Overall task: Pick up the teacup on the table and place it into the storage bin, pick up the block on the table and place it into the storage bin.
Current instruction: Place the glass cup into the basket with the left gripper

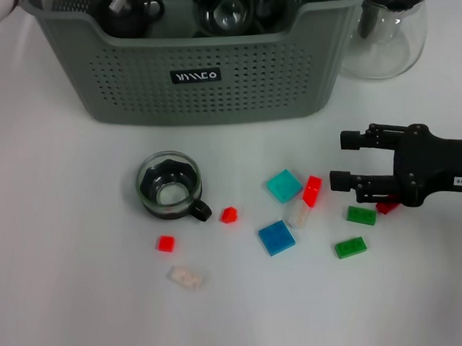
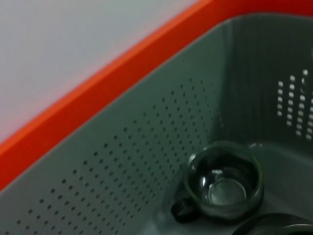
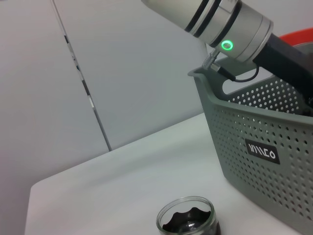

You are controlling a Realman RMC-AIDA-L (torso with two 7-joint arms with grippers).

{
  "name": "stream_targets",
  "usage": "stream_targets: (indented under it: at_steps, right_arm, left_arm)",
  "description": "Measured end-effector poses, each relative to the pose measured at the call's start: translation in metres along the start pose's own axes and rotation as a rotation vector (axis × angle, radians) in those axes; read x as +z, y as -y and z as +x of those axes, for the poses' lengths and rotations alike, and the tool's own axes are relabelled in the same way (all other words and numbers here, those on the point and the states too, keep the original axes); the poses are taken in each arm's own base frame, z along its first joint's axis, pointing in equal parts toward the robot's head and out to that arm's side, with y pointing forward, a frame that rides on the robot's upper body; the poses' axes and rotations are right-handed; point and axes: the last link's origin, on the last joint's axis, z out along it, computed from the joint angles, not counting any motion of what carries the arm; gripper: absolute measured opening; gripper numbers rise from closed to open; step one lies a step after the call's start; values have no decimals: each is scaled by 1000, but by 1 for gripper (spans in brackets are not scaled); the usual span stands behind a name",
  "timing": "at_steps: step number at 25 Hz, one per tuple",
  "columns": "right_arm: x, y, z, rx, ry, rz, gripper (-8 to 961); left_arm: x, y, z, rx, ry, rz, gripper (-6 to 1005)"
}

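A glass teacup (image 1: 169, 186) with a black handle stands upright on the white table, in front of the grey-green storage bin (image 1: 210, 88); it also shows in the right wrist view (image 3: 187, 220). Several blocks lie to its right, among them a teal block (image 1: 283, 185), a blue block (image 1: 276, 238) and a red block (image 1: 312, 190). My right gripper (image 1: 342, 161) hovers open just right of these blocks, holding nothing. My left arm (image 3: 220, 24) reaches into the bin, where my left gripper (image 1: 131, 6) shows only as a dark shape. Another teacup (image 2: 225, 181) sits on the bin's floor.
A clear glass pot (image 1: 387, 30) with a black lid stands right of the bin. Two green blocks (image 1: 361, 215) (image 1: 350, 247) lie beside my right gripper. Small red blocks (image 1: 229, 215) (image 1: 165, 243) and a clear block (image 1: 186, 278) lie near the teacup.
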Motion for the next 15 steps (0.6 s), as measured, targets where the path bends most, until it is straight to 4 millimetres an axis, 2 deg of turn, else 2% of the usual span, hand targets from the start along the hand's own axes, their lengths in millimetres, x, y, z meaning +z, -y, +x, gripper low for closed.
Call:
stream_targets:
  at_steps: [5,9,12,15]
  right_arm:
    - [0,0,1,2,0,1,796]
    - [-2,-1,2,5,-1,5,797]
    - [-3,0,3,7,-2,8,797]
    - [-4,0,4,8,-4,14,797]
  left_arm:
    - [0,-1,-2,-12,14,-8,46]
    - [-4,0,2,-26,16,-19,119]
    - [-19,7,11,-83,-37,-21,173]
    - [-49,21,18,-161,-148,-14,228]
